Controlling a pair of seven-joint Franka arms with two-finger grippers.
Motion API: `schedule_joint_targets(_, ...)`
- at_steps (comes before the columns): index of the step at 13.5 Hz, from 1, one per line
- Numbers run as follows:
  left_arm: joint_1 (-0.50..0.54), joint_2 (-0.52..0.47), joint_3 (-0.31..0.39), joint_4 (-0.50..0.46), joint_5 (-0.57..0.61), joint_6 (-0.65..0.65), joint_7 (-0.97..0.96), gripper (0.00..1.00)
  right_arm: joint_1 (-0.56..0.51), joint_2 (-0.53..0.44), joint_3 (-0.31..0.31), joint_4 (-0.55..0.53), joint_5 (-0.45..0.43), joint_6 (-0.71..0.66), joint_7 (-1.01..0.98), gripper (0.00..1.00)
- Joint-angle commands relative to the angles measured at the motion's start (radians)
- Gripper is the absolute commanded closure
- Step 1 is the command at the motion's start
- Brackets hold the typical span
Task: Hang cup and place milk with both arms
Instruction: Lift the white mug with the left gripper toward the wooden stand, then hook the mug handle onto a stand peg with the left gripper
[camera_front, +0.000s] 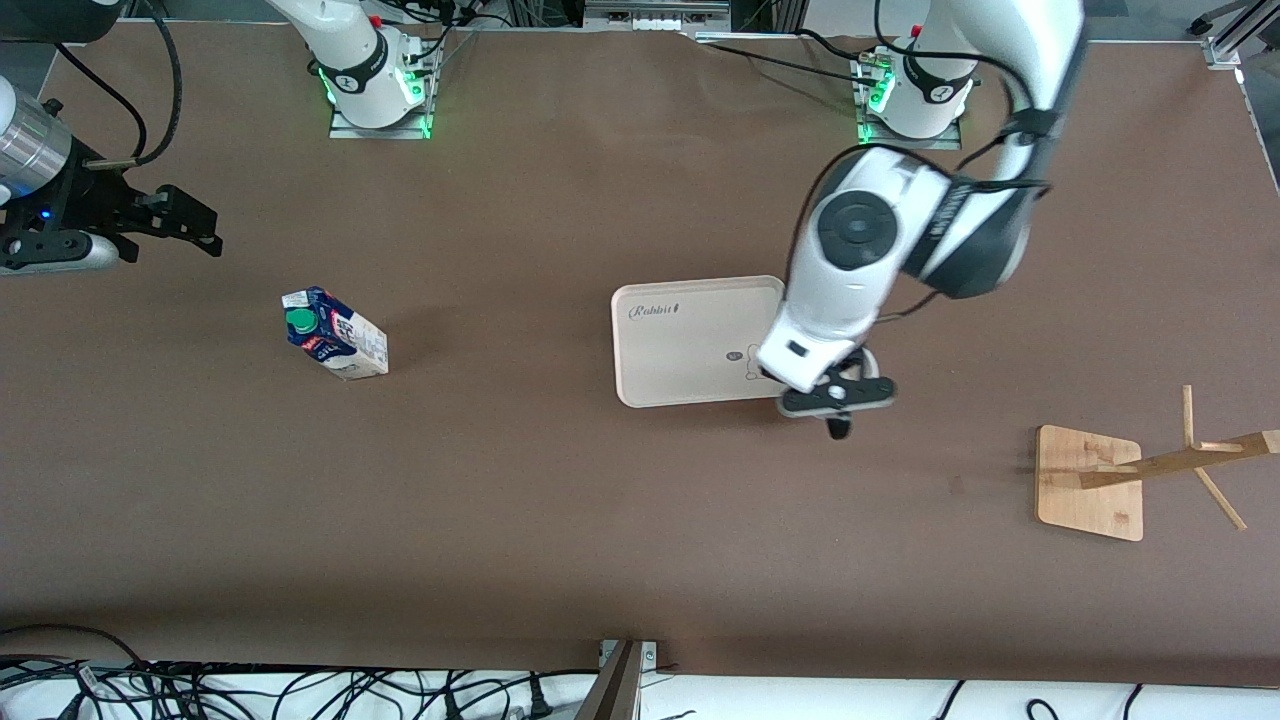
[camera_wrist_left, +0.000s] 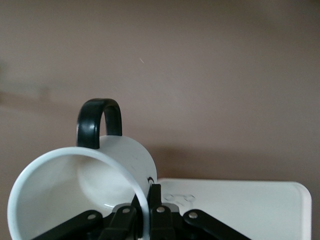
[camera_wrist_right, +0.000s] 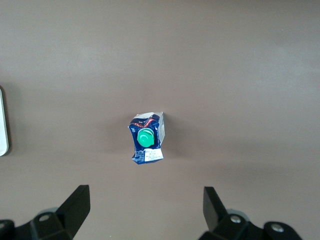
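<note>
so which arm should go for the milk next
Right. Its hand is open and free toward the milk's end of the table, carton between its fingers in its wrist view. The left hand is shut on the cup.

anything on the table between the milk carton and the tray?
Nothing. In the front view the stretch between the milk carton and the tray is bare brown table.

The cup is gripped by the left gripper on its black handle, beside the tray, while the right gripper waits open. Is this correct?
Not quite. The left gripper is shut on the cup at its white rim, not its handle, which stands free, as the left wrist view shows. The rest holds: it is beside the tray, and the right gripper waits open.
</note>
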Motion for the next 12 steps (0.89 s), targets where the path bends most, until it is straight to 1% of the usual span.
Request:
schedule_joint_targets(1,0.100,-0.002,-0.011,0.099,0.009,-0.039,0.151,1.00,-0.021,0.012,0.022,0.035,-0.024,-0.003,-0.002,0.00)
schedule_joint_targets(2,0.134,-0.002,-0.012,0.129,0.002,-0.039,0.223,1.00,-0.021,0.011,0.022,0.039,-0.026,-0.005,-0.005,0.00)
schedule_joint_targets(4,0.201,-0.002,-0.015,0.204,-0.003,-0.039,0.329,1.00,-0.021,0.011,0.022,0.039,-0.024,-0.054,0.003,0.00)
schedule_joint_targets(5,0.249,-0.004,-0.020,0.209,-0.030,-0.039,0.354,1.00,-0.021,0.011,0.020,0.041,-0.024,-0.057,0.003,0.00)
schedule_joint_targets(7,0.335,-0.030,-0.017,0.205,-0.171,-0.067,0.386,1.00,-0.021,0.011,0.022,0.042,-0.024,-0.054,0.003,0.00)
schedule_joint_targets(8,0.367,-0.031,-0.017,0.203,-0.211,-0.096,0.401,1.00,-0.021,0.011,0.022,0.044,-0.024,-0.048,0.003,0.00)
schedule_joint_targets(9,0.392,-0.033,-0.017,0.203,-0.225,-0.119,0.423,1.00,-0.021,0.012,0.022,0.053,-0.026,-0.046,0.003,0.00)
schedule_joint_targets(12,0.419,-0.037,-0.017,0.199,-0.230,-0.176,0.437,1.00,-0.025,0.012,0.018,0.058,-0.026,-0.048,0.003,0.00)
